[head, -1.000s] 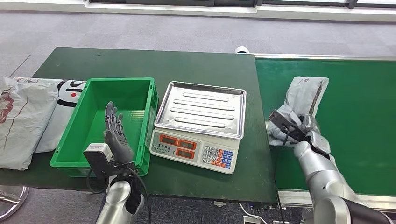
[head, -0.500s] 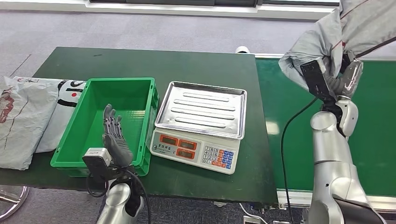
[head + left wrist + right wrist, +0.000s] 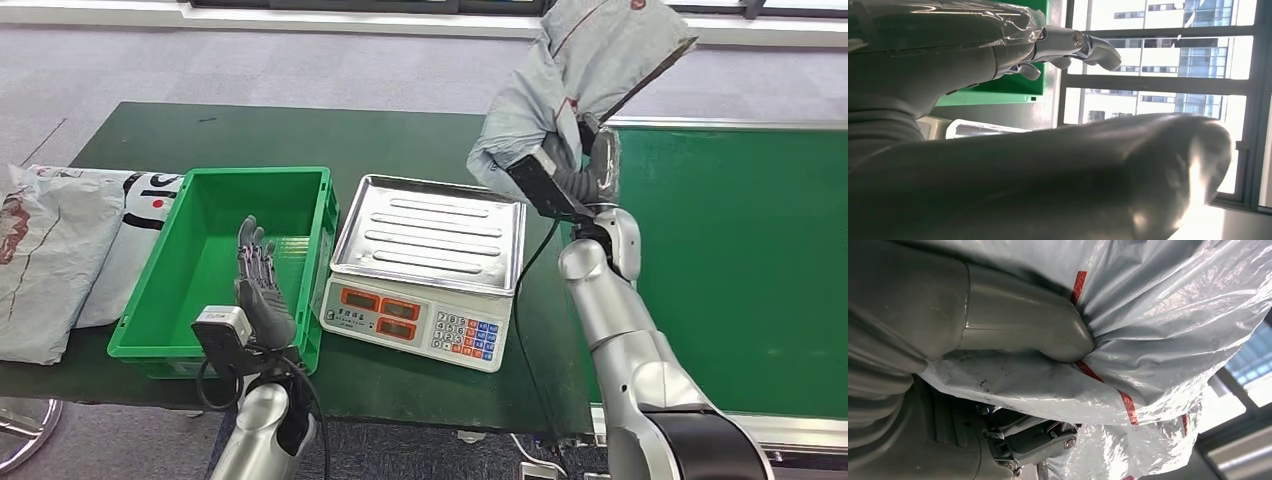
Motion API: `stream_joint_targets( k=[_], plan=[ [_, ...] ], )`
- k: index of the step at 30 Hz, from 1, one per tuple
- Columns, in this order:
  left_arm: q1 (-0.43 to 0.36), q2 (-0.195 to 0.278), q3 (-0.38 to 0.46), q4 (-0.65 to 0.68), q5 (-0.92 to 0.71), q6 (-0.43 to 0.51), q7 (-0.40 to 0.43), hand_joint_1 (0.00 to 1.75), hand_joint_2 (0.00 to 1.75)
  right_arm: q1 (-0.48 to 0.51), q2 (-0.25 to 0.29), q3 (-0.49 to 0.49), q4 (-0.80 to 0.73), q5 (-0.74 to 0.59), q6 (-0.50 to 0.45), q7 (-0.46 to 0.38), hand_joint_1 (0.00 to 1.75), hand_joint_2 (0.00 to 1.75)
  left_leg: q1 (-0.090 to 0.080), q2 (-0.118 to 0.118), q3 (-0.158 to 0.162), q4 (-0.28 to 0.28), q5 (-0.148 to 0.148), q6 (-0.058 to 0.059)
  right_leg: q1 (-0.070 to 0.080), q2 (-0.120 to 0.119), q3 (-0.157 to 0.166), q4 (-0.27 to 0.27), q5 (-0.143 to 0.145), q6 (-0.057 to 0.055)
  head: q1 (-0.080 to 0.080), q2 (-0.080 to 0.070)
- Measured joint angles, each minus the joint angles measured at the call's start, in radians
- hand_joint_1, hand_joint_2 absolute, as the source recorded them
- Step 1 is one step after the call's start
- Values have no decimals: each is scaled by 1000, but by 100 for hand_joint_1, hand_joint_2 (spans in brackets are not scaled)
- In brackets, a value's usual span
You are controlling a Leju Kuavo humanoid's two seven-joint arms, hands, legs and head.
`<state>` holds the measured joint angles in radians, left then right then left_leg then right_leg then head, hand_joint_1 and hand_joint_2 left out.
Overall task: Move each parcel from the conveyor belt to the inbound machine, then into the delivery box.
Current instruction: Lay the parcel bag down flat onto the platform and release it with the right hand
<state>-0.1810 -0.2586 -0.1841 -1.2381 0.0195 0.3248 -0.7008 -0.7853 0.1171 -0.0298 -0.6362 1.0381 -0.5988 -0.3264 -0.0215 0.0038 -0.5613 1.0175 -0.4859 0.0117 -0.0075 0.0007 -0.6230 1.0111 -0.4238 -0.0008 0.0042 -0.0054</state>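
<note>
Up high, the right hand [image 3: 585,165] grips the grey parcel [image 3: 575,75] above the scale's [image 3: 425,265] far right corner, beside the conveyor belt [image 3: 740,260]. Nearer, the left hand [image 3: 258,285] hovers empty, fingers spread, over the green box [image 3: 165,290].

The head camera looks down from high over the table [image 3: 300,135]. Each wrist camera sits tight behind its hand; the head and right wrist views share the parcel [image 3: 575,70] [image 3: 1168,330].

White printed bags [image 3: 60,250] lie on the dark green worktop [image 3: 300,135]; grey carpet floor [image 3: 300,65] lies beyond
</note>
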Motion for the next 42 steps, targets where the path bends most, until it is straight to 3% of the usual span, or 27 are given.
stream_joint_targets(
  k=[4,9,18,22,26,29,33,41,42],
  plan=[
    [-2,0,0,10,0,-1,0,0,0,-5,22,10,48,8,17,0,175,175,0,-1,-1,0,0,0,0,-1,0,0,0,0,0,0],
    [-22,-2,-9,27,-3,-27,0,0,0,5,90,71,123,66,120,22,175,175,0,3,-1,0,-1,-1,0,3,-2,0,0,0,0,0],
    [-58,-9,-17,67,-4,-52,0,0,0,18,189,119,205,-10,263,-65,175,175,1,3,-2,0,-1,-1,1,3,-3,0,0,-1,0,0],
    [-66,-12,-23,82,-3,-55,0,0,0,18,213,122,219,-14,278,-53,175,175,1,1,-2,0,-1,-1,1,2,-3,0,0,-1,0,0],
    [-70,-12,-33,96,-2,-62,0,0,0,18,219,129,231,-22,279,-13,0,175,1,1,-2,0,-1,-1,1,2,-3,0,0,-1,0,0],
    [-76,-13,-42,107,1,-66,-1,0,0,19,218,139,240,-1,262,40,0,175,1,1,-2,0,-1,-1,1,2,-3,0,0,-1,0,0],
    [-81,-15,-43,121,2,-69,-1,0,0,20,210,152,252,11,240,71,0,0,1,2,-2,0,-1,-1,1,2,-3,0,0,-1,0,0],
    [-81,-15,-43,130,5,12,-1,0,0,57,160,153,258,-45,199,16,0,0,1,1,-2,0,-1,-1,1,1,-3,0,0,-1,0,0],
    [-80,-15,-43,127,8,28,-1,0,0,67,148,153,257,-58,199,2,0,44,1,1,-2,0,-1,-1,1,1,-3,0,0,-1,0,0]
  ],
)
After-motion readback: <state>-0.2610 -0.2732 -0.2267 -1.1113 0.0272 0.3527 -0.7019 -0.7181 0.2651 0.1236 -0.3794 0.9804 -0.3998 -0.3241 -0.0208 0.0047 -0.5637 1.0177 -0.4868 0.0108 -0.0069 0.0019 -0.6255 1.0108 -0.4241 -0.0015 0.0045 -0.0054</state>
